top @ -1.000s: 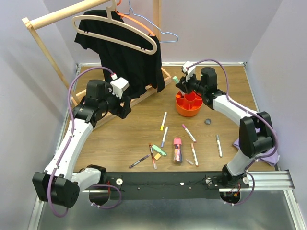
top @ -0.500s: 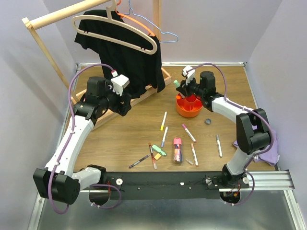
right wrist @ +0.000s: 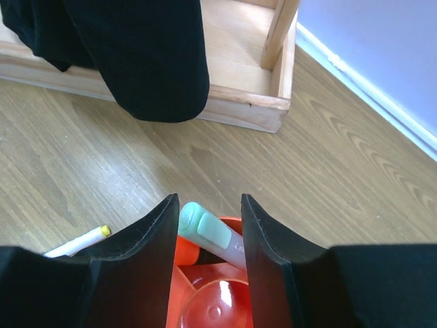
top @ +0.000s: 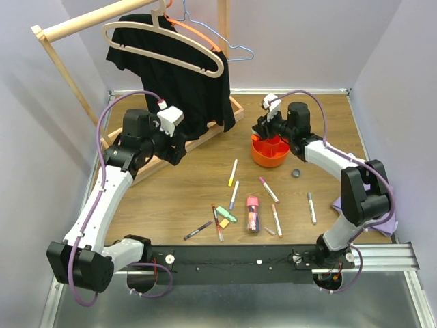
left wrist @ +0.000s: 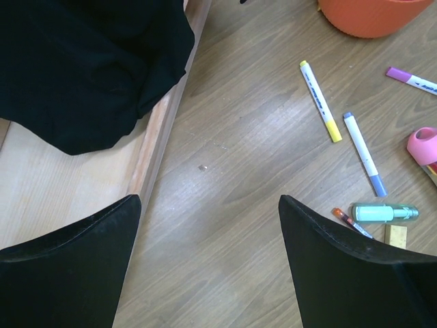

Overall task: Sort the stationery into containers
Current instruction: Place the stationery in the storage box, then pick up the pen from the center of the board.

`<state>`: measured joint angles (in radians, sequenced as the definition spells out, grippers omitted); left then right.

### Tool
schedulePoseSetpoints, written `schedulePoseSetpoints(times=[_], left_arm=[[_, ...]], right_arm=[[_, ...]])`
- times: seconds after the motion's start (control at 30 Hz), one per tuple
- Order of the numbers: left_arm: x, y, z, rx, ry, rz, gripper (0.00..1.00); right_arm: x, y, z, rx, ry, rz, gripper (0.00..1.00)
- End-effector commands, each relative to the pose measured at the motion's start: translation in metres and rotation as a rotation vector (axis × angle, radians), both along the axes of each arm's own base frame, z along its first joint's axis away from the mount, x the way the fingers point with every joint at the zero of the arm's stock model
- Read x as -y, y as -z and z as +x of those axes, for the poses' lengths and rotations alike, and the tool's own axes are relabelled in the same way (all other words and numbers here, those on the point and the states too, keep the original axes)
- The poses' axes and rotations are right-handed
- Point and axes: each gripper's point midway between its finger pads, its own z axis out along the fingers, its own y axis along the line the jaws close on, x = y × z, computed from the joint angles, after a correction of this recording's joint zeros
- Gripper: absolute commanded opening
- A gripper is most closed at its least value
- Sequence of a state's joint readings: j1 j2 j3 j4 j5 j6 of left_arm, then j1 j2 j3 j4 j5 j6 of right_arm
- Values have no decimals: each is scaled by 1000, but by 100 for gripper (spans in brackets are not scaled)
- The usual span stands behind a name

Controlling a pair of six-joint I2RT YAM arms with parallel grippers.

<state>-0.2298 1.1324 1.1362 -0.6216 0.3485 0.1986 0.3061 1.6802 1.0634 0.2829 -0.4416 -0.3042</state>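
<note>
Right wrist view: green highlighter [right wrist: 208, 231] now leans tip-down in the orange organiser [right wrist: 183, 258].
Half a second ago it stood higher, its lower end already at the opening. The right gripper [right wrist: 209, 201] is still over the organiser, fingers narrow on either side of the highlighter, grip unclear. The left gripper [left wrist: 208, 199] hangs wide over the table [left wrist: 225, 137], barely shifted.

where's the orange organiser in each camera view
Top external: orange organiser right of centre, toward the back, under the right tool.
Left wrist: top right corner, cut by the frame.
Right wrist: bottom centre, between the tool's fingers, green highlighter dipping in.
Shared landmark: black shirt, in all three.
</note>
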Motion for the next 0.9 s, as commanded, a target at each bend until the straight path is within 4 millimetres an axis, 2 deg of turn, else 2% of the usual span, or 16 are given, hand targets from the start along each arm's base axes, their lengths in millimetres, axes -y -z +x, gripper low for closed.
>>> schedulePoseSetpoints(times=[0.0, 0.1, 0.13, 0.2, 0.23, 0.27, 0.33, 0.37, 0.43, 0.57, 0.6, 0.67, 0.8, 0.87], left_arm=[[-2, -13, 1, 68, -1, 7, 91], [5, -11, -7, 54, 20, -8, 91], [7, -9, -10, 49, 17, -12, 91], [17, -1, -23, 9, 27, -39, 91], [20, 1, -28, -1, 28, -45, 91], [21, 5, -31, -15, 23, -48, 91], [23, 13, -39, -45, 4, -67, 91], [21, 18, -41, -61, -15, -69, 91], [22, 22, -44, -93, -40, -90, 92], [20, 27, -48, -126, -85, -105, 91], [20, 31, -49, -138, -83, -101, 91], [20, 35, -51, -151, -89, -98, 90], [11, 33, -47, -104, -130, -92, 91], [16, 32, -53, -112, -93, -105, 91]], right_arm=[[7, -30, -11, 26, 20, 14, 49], [9, -51, -19, 22, 22, 29, 50], [10, -66, -24, 35, 23, 45, 50], [10, -75, -36, -10, 20, 60, 50], [11, -87, -45, -8, 11, 69, 50], [10, -77, -61, -81, -22, 55, 50], [10, -77, -81, -124, -63, 37, 50], [12, -73, -99, -186, -71, 25, 50], [16, -64, -118, -281, -52, 34, 51], [27, -40, -170, -510, -2, 53, 51], [25, -41, -182, -511, -34, 48, 52], [23, -23, -208, -590, -97, -12, 52], [16, -7, -225, -567, -204, -134, 52], [16, -7, -225, -531, -213, -190, 51]])
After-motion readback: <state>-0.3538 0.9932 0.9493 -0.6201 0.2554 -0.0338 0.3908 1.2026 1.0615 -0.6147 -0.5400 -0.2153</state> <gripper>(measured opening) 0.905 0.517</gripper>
